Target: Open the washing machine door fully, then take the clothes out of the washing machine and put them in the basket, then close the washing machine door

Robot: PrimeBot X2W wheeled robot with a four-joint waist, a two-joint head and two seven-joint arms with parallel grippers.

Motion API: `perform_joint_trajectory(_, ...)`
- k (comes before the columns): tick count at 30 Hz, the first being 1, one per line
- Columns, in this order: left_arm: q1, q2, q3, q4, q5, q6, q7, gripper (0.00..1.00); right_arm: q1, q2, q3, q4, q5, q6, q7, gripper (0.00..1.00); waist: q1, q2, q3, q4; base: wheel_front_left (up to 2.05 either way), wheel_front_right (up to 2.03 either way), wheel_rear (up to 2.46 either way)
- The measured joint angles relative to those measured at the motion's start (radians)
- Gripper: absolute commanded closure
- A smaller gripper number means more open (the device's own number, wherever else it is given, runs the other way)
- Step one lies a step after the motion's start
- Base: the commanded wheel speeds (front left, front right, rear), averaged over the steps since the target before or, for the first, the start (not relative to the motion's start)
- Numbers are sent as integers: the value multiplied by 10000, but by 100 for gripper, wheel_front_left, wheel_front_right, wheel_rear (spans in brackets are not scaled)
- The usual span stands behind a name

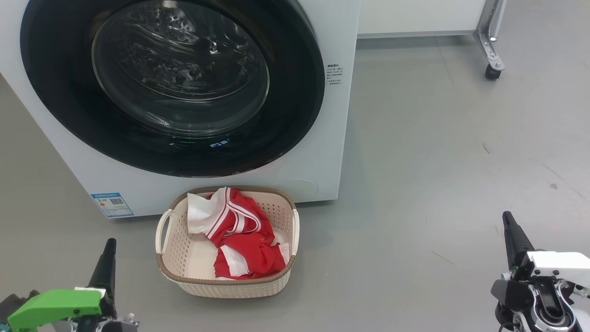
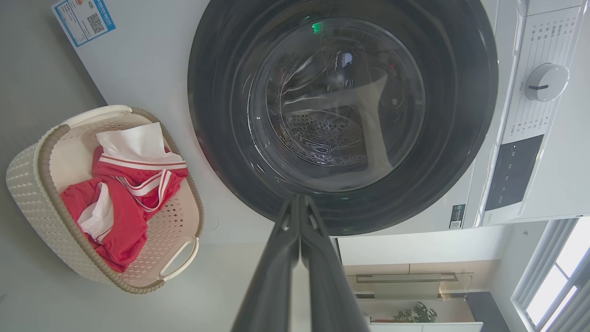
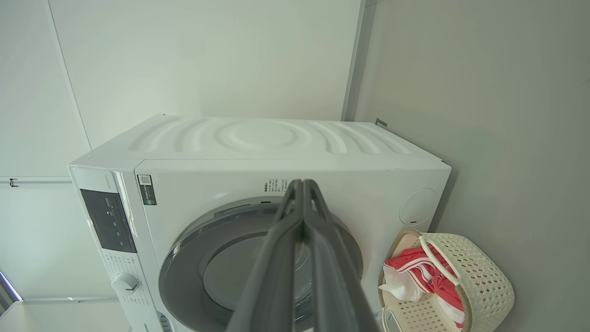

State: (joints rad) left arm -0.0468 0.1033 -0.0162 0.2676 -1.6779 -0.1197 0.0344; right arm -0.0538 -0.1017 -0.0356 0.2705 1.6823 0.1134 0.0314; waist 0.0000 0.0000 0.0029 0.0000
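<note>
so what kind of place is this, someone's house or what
Probably a lab or test room with a laundry corner, not a home: a washing machine on a bare grey floor, a basket of red clothes before it, and a metal frame on a caster wheel nearby.

The light is bright, even and soft in all three views. The grey floor [image 1: 438, 184] carries only a weak shadow beside the basket [image 1: 226, 288]. The glossy washing machine door [image 1: 60, 83] shows pale reflections on its glass. In the left wrist view a window [image 2: 562, 276] is overexposed, and straight lines bend near the edges. The pictures are sharp
</note>
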Motion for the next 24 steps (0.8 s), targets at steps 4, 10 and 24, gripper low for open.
perform_joint_trajectory(4, -1, -2, 6, 15, 0, 0, 0, 100, -1, 0, -6, 6, 0, 0, 0, 100, 0, 0, -1, 0, 0, 0, 0)
perform_joint_trajectory(10, -3, -2, 15, 36, 0, 0, 12, 100, -2, 2, -13, 12, 0, 2, 0, 100, 0, 0, -1, 0, 0, 0, 0)
perform_joint_trajectory(24, -6, -8, 36, 59, 0, -2, 13, 100, -5, 4, -29, 42, 0, 31, 2, 100, 0, 0, -2, 0, 0, 0, 0)
